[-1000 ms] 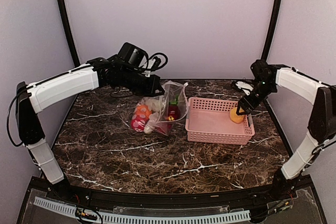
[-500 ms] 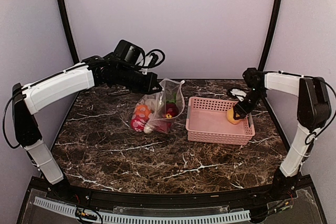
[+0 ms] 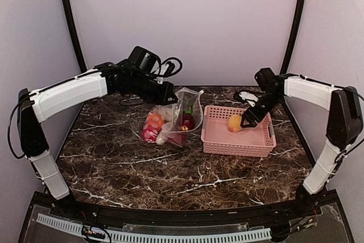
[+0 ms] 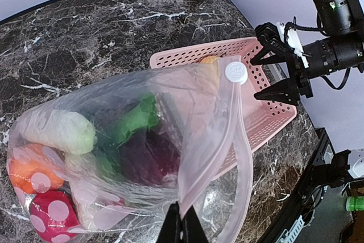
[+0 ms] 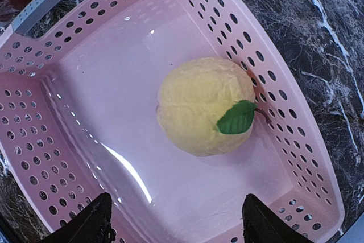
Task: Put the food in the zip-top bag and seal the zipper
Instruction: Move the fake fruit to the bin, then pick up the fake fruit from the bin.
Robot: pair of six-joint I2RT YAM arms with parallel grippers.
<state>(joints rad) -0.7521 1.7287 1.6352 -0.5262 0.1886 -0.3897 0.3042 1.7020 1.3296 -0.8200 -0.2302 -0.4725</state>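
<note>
The clear zip-top bag hangs over the table with its mouth turned towards the basket, and my left gripper is shut on its rim. Inside it lies food: a white-green piece, a dark maroon one, an orange one and a red dotted one. The pale pink zipper loops open, its white slider at the top. A yellow fruit with a green leaf rests on the basket floor. My right gripper stands open just short of it, touching nothing. From above, the bag and the fruit are a hand's width apart.
The pink slotted basket stands right of the bag and holds only the yellow fruit. Its perforated walls close in on both sides of my right fingers.
My right gripper has swung left across the basket, and the yellow fruit has shifted from the right wall towards the middle. The left arm still holds the bag in about the same place.
</note>
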